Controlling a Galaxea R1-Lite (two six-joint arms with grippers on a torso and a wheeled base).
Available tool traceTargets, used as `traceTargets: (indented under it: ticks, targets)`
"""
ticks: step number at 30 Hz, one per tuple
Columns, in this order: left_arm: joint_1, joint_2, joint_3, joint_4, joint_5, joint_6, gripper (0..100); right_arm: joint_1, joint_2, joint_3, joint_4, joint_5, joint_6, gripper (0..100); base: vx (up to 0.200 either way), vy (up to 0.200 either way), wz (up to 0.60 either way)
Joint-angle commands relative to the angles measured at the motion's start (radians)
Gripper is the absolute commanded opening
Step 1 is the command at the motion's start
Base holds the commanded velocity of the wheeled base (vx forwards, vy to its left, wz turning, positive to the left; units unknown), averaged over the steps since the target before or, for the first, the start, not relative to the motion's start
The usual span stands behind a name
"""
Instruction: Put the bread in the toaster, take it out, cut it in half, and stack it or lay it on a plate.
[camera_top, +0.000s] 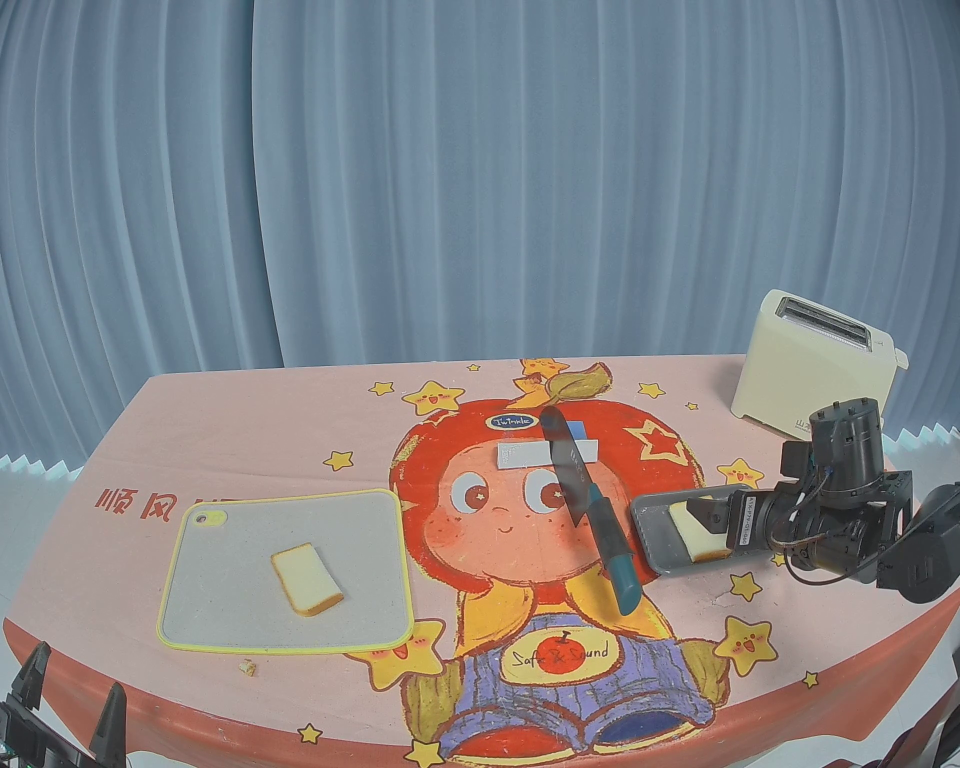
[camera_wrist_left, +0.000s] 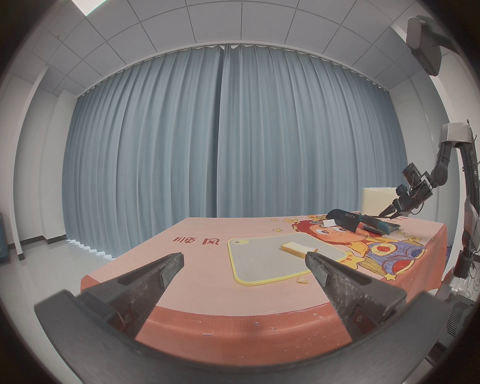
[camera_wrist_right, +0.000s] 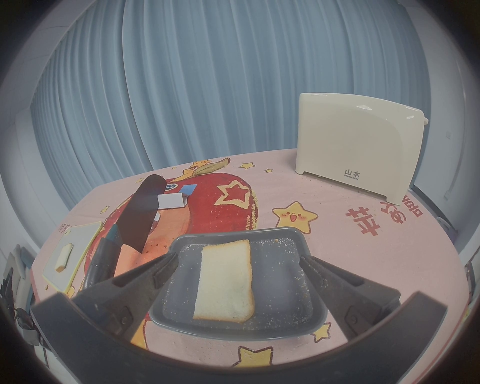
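Right tool (camera_wrist_right: 237, 261), jaws released, faces the grey plate (camera_wrist_right: 285, 290) at 4 o'clock on the surface (camera_top: 250, 430); the plate carries one bread half (camera_wrist_right: 225, 282). On the cutting board (camera_top: 230, 590) at 8 o'clock lies the second bread half (camera_top: 307, 578). Left tool (camera_wrist_left: 243, 257), likewise released, hangs off the near edge at 7 o'clock. Toaster (camera_top: 815, 365): 2 o'clock.

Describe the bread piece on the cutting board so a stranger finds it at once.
On the pink cartoon-printed table, find the yellow-rimmed grey cutting board at the robot's left. The bread piece lies flat near its middle; the other piece sits in a dark plate on the right.
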Motion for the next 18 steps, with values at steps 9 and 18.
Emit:
traceTargets:
  ticks: [9,18]
  targets:
    - [0.000,-0.010,0.018,0.000,0.000,0.000,100,0.003,-0.095,0.052,-0.003,-0.001,-0.002,100,0.000,0.000,0.00]
    - [0.000,-0.010,0.018,0.000,0.000,0.000,100,-0.018,-0.204,0.089,-0.003,-0.092,-0.009,100,0.000,0.000,0.00]
